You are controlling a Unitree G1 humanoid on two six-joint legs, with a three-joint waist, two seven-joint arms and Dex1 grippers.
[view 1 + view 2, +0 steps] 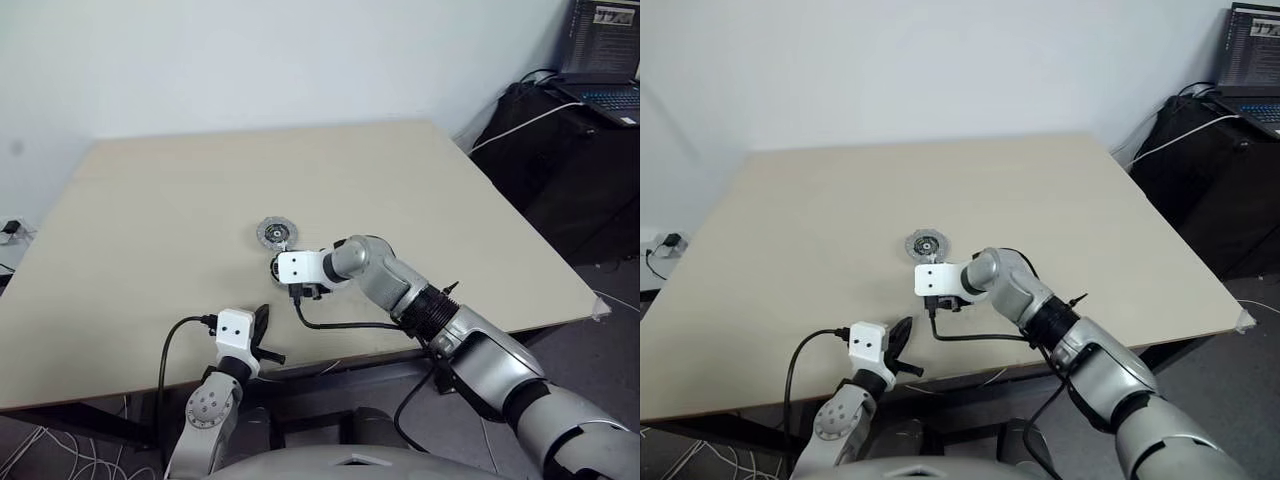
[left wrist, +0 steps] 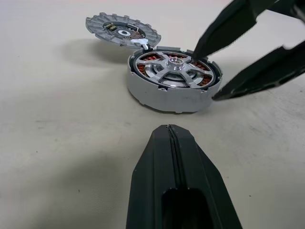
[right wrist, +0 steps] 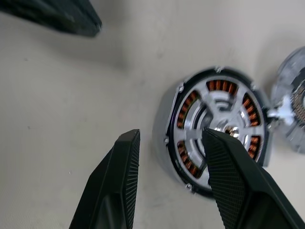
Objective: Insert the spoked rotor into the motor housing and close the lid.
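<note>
We see soft, even light over the table (image 1: 150,230), bright without hard glare. In the left wrist view a faint shadow pools just below the lid (image 2: 123,32), and another lies beneath the left gripper (image 2: 174,138), whose near fingers are blurred. The spoked rotor (image 2: 175,68) shows small highlights on its metal. The right wrist view is soft throughout, its nearest edges most.

Beige table (image 1: 150,230): motor housing (image 2: 174,81) with spoked rotor (image 2: 172,70) seated inside; lid (image 2: 123,31) just beside.
</note>
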